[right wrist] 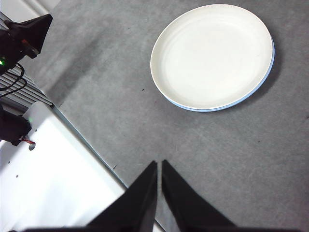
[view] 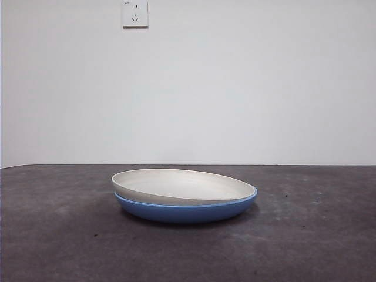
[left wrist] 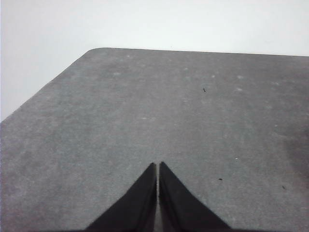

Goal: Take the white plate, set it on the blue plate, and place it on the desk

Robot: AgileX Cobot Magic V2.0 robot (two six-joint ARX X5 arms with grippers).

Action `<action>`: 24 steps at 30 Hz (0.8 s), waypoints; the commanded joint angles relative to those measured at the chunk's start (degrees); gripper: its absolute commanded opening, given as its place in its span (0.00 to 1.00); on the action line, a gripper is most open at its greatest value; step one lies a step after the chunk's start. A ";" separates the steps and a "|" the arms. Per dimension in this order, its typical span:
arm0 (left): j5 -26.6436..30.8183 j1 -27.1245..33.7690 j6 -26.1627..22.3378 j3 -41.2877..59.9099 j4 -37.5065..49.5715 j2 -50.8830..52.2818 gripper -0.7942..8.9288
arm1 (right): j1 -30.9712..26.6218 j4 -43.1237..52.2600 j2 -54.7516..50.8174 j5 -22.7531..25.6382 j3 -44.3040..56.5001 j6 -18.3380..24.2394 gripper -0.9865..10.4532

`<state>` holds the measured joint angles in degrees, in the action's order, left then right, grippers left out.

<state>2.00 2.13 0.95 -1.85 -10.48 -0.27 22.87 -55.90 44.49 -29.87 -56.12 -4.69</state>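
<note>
Ahead of the closed, empty right gripper (right wrist: 158, 166), the white plate (right wrist: 212, 53) sits askew on the blue plate (right wrist: 263, 82); a careless rim grab could slide it off.

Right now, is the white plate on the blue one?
Yes. The white plate sits nested, slightly tilted, in the blue plate, whose rim peeks out beneath.

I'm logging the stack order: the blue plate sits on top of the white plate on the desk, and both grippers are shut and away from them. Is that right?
Not quite: the order is reversed. The white plate sits on top of the blue plate, as the front view shows. The rest holds: the stack is on the desk, and the left gripper and right gripper are both shut and away from the plates.
</note>
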 commanded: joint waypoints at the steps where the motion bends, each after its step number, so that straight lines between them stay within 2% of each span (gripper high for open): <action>1: 0.15 0.11 0.15 1.18 -0.26 0.11 0.09 | 0.39 0.55 0.33 -0.13 -1.01 0.68 0.09; 3: 0.15 0.11 0.15 1.18 -0.26 0.11 0.09 | 0.02 0.74 0.13 0.02 -1.01 1.79 0.09; 5: 0.15 0.11 0.15 1.18 -0.26 0.11 0.09 | -1.92 1.81 -1.09 1.29 -0.98 6.29 0.09; 7: 0.15 0.11 0.15 1.18 -0.26 0.11 0.09 | -4.68 4.72 -2.71 1.31 -0.68 8.90 0.09; 13: 0.15 0.11 0.15 1.18 -0.26 0.11 0.09 | -16.11 17.66 -11.43 1.73 4.20 10.58 0.09; 17: 0.15 0.11 0.15 1.18 -0.24 0.09 0.09 | -22.08 27.28 -17.88 3.37 12.79 12.48 0.09; 21: 0.15 0.11 0.15 1.18 -0.26 0.11 0.09 | -24.48 38.58 -24.96 3.74 23.87 12.61 0.09; 24: 0.15 0.11 0.15 1.18 -0.26 0.09 0.09 | -24.61 47.15 -29.83 7.91 32.22 12.61 0.09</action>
<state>2.00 2.13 0.95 -1.85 -10.48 -0.27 -1.63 -11.68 15.42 -23.05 -25.54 7.33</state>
